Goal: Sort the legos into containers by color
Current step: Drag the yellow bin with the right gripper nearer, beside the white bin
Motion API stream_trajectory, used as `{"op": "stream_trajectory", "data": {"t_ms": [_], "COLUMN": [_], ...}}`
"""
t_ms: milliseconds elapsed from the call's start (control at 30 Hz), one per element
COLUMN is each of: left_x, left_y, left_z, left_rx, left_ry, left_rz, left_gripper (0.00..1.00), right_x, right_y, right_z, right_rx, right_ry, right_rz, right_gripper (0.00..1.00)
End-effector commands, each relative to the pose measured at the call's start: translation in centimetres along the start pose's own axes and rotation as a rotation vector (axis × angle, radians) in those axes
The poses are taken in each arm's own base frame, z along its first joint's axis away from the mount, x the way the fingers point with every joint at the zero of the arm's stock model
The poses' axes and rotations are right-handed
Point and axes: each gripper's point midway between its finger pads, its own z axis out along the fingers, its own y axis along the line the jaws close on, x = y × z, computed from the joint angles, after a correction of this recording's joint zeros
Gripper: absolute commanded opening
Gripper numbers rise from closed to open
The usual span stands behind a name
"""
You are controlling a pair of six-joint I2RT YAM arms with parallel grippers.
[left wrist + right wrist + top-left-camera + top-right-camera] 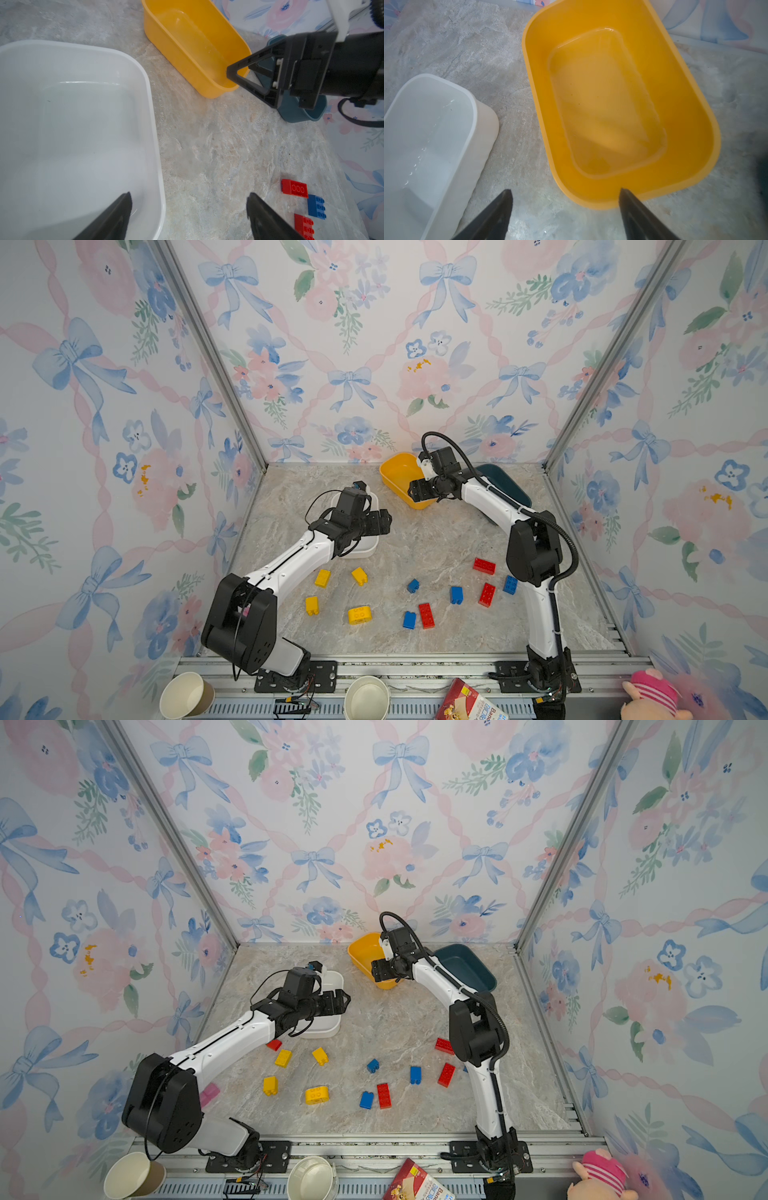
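Note:
Yellow legos [322, 578], blue legos [456, 595] and red legos [487, 594] lie scattered on the front half of the marble table. The white container [370, 549] is empty. My left gripper [384, 522] [189, 196] is open above its right wall, with one finger over the tub and the other over the table. The yellow-orange container [399, 472] [695, 116] is empty too. My right gripper [415, 491] [565, 190] is open at its near end, one fingertip at the rim. The teal container [465, 969] stands behind the right arm.
One red lego [274, 1044] lies close under the left forearm. Two paper cups [185, 695] [365, 699], a snack box [469, 703] and a pink plush toy [652, 697] sit beyond the front rail. Wallpapered walls close in three sides.

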Motion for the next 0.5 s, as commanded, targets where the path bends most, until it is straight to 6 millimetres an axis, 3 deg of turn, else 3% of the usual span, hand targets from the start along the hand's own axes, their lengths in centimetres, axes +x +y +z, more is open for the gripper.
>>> {"op": "stream_trajectory", "data": {"t_ms": [0, 233, 467], "left_x": [-0.3, -0.1, 0.0], "left_y": [0.7, 2.9, 3.5], "left_z": [-0.5, -1.3, -1.3], "left_rx": [0.025, 0.008, 0.003], "left_ry": [-0.039, -0.067, -0.069], "left_rz": [-0.028, -0.063, -0.072], "left_gripper": [0.89, 0.89, 0.89], "right_x": [1.7, 2.7, 3.3], "right_y": [1.1, 2.3, 3.0], "right_z": [1.4, 3.5, 4.6], "right_rx": [-0.053, -0.097, -0.108], "right_ry": [0.090, 0.139, 0.173], "right_rz": [0.001, -0.004, -0.024], "right_gripper": [0.78, 0.77, 0.77]}}
